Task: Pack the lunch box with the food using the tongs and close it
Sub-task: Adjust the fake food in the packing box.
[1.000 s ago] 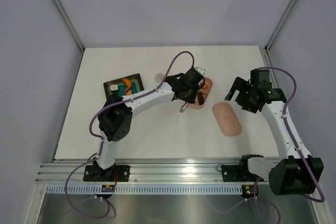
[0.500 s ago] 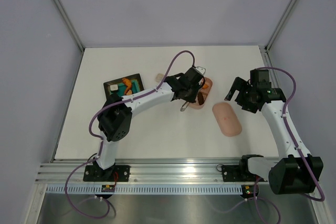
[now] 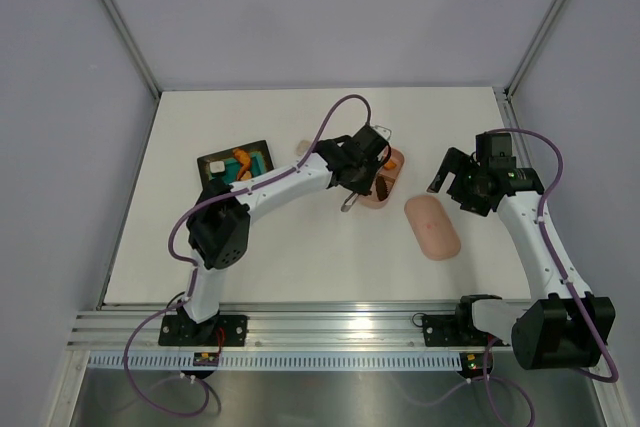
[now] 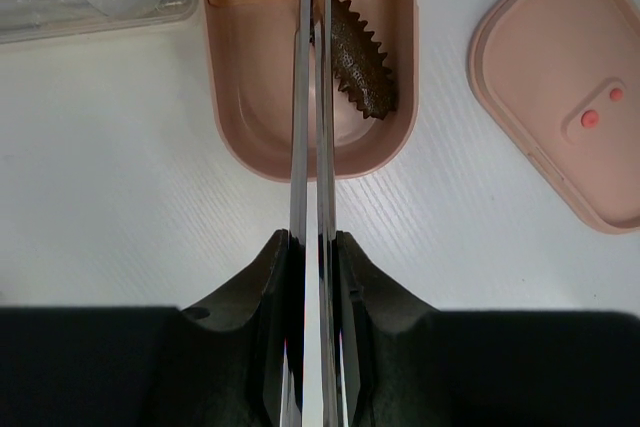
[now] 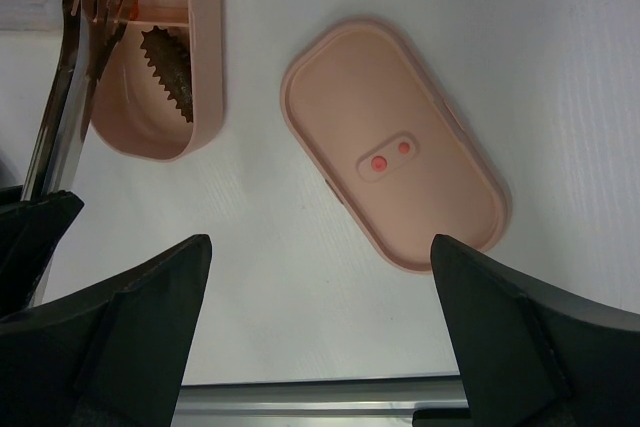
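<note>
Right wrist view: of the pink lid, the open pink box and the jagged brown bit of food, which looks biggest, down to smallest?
1. Lid: fully in view, looks largest.
2. Lunch box: looks smaller, but the picture's top edge cuts it off, so its place against the lid is unsure.
3. Brown food piece: clearly smallest, lying inside the box.

The top camera looks down from high behind the near edge, taking in the whole table (image 3: 300, 247). Both wrist cameras look almost straight down from close above it, and both show the lunch box (image 4: 255, 97) and its lid (image 4: 560, 87).
</note>
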`<state>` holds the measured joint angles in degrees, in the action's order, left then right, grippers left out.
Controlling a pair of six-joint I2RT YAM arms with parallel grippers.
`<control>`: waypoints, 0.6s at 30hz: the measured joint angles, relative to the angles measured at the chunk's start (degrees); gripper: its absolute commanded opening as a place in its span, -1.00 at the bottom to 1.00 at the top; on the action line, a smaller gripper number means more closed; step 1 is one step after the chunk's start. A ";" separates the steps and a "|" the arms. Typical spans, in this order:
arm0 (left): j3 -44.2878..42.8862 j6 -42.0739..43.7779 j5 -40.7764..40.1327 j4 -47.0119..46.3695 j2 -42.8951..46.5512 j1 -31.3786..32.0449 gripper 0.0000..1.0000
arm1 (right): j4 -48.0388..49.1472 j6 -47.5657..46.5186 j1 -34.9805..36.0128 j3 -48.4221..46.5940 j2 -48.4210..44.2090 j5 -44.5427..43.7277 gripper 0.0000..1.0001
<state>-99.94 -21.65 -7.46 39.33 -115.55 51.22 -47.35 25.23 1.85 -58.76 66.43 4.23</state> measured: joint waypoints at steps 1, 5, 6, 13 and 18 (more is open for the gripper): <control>-0.72 0.02 0.00 0.57 -0.17 0.00 -0.60 | 0.02 0.00 0.00 0.00 0.07 0.02 0.99; -2.08 0.02 0.35 1.95 -0.90 -0.02 -0.86 | 0.09 0.00 0.00 0.00 0.11 0.00 0.99; -2.08 0.00 0.52 2.19 -1.18 -0.02 -0.88 | 0.09 0.00 0.00 0.00 0.11 0.00 0.99; -5.31 0.04 1.53 3.58 -4.04 -0.28 -0.97 | 0.09 0.00 0.00 0.00 0.11 0.00 0.99; -6.19 0.04 2.32 3.76 -5.73 -0.87 -1.00 | 0.09 0.00 0.00 0.00 0.11 0.00 0.99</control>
<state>-106.13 -21.61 -5.15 43.09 -121.27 50.35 -47.27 25.23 1.85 -58.76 66.54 4.23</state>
